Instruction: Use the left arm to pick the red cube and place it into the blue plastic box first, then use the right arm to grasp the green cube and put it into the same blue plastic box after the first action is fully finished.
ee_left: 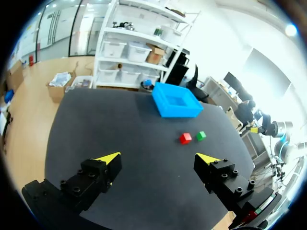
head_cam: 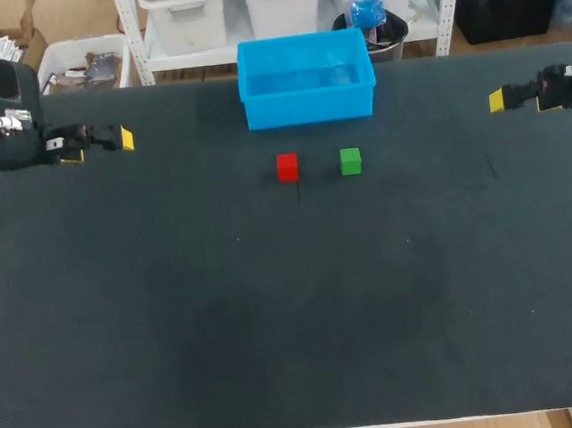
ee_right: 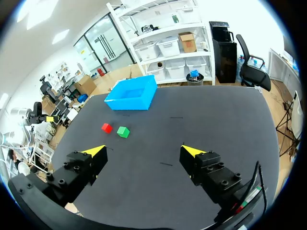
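A red cube (head_cam: 287, 167) and a green cube (head_cam: 351, 161) sit side by side on the black table, just in front of the blue plastic box (head_cam: 305, 79), which looks empty. My left gripper (head_cam: 111, 140) hovers open at the far left, well away from both cubes. My right gripper (head_cam: 505, 100) hangs open at the far right. Seen from the left wrist, the red cube (ee_left: 185, 138) and green cube (ee_left: 201, 135) lie far ahead of the open left gripper (ee_left: 161, 157), the box (ee_left: 176, 100) beyond them. From the right wrist, the green cube (ee_right: 123, 132), red cube (ee_right: 106, 127) and box (ee_right: 132, 93) lie ahead of the right gripper (ee_right: 142, 151).
The black table top (head_cam: 274, 305) stretches wide in front of the cubes, down to its near edge. The box stands close to the table's far edge.
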`<state>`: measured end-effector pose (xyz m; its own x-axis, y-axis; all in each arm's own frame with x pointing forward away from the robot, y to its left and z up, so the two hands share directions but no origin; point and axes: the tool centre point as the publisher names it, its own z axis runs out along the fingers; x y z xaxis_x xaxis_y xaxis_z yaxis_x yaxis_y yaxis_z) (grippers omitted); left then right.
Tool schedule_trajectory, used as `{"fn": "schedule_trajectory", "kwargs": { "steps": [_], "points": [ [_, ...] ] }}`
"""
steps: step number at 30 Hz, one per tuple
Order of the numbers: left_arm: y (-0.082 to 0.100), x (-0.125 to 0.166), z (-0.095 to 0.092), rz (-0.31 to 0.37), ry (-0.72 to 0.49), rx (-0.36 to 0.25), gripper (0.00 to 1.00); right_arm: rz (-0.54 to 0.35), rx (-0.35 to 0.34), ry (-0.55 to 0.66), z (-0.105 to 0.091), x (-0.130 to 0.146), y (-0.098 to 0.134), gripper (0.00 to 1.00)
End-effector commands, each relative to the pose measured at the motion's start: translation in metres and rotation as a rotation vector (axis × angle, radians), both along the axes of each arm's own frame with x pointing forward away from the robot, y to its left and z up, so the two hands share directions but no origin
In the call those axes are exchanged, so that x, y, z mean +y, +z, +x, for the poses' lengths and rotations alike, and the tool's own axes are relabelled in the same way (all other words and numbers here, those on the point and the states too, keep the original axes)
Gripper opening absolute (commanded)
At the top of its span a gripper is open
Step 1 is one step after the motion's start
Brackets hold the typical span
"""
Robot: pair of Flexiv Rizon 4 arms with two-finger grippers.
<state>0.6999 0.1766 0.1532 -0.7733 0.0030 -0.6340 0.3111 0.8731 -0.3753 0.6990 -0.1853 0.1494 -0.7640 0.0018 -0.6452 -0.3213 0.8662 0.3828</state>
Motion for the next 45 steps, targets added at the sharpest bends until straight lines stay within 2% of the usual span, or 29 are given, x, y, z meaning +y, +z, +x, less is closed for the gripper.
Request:
{"fn": "schedule_trajectory", "kwargs": {
  "steps": [1, 2, 10, 16, 17, 18, 44, 45],
  "points": [
    [0.001, -0.024, 0.017, 0.081, 0.007, 0.042, 1.00, -0.002, 0.001, -0.001, 0.001, 0.001, 0.000, 1.00],
    [0.000, -0.029, 0.019, 0.112, 0.018, 0.053, 1.00, -0.002, 0.001, -0.001, 0.001, 0.001, 0.000, 1.00],
    [-0.006, -0.072, 0.038, 0.177, 0.047, 0.121, 1.00, -0.002, 0.001, -0.001, 0.001, 0.001, 0.000, 1.00],
    [-0.012, -0.093, 0.044, 0.188, 0.036, 0.144, 1.00, -0.002, 0.001, -0.001, 0.001, 0.001, 0.000, 1.00],
    [-0.013, -0.094, 0.045, 0.189, 0.025, 0.137, 1.00, -0.002, 0.001, -0.001, 0.001, 0.001, 0.000, 1.00],
    [-0.012, -0.094, 0.045, 0.143, 0.022, 0.117, 1.00, -0.002, 0.001, -0.001, 0.001, 0.001, 0.000, 1.00],
    [-0.011, -0.099, 0.048, 0.137, 0.004, 0.109, 1.00, -0.002, 0.001, -0.001, 0.001, 0.001, 0.000, 1.00],
    [-0.010, -0.104, 0.051, 0.176, -0.001, 0.113, 1.00, -0.002, 0.001, -0.001, 0.001, 0.001, 0.000, 1.00]
  ]
}}
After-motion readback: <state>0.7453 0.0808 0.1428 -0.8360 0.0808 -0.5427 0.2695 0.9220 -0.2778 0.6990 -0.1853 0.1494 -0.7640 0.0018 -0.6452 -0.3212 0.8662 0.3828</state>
